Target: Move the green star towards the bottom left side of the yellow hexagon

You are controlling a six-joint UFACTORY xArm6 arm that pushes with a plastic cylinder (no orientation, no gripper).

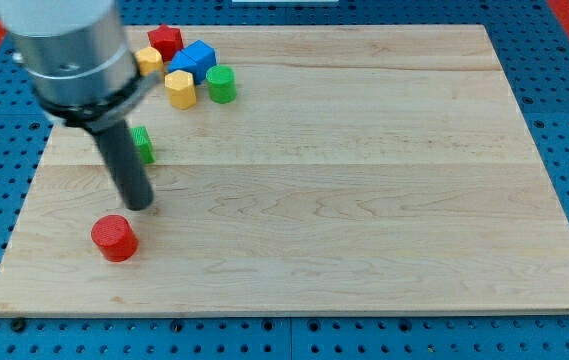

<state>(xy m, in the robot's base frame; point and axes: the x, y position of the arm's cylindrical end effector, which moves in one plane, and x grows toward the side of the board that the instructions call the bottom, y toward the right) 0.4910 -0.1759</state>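
**Green star half hidden behind the rod, hexagon up top**

So here's the layout. My tip (141,205) sits on the wooden bench (364,180) toward the view's left, and the tool is just a plain rod with nothing to clench or release, so it's holding nothing. The green star (143,145) is right behind the rod, partly covered by it, above my tip in the view; can't tell if the rod actually touches it.

The yellow hexagon (180,88) is further up and a bit to the view's right of the star, clearly apart from it. Just beside the hexagon on its right is a green cylinder (221,84). Above the hexagon there's a blue block (194,59), with a red block (165,41) near the top edge and an orange-yellow block (149,59) peeking out beside the arm.

A red cylinder (114,237) sits alone below and slightly left of my tip, near it but not touching.
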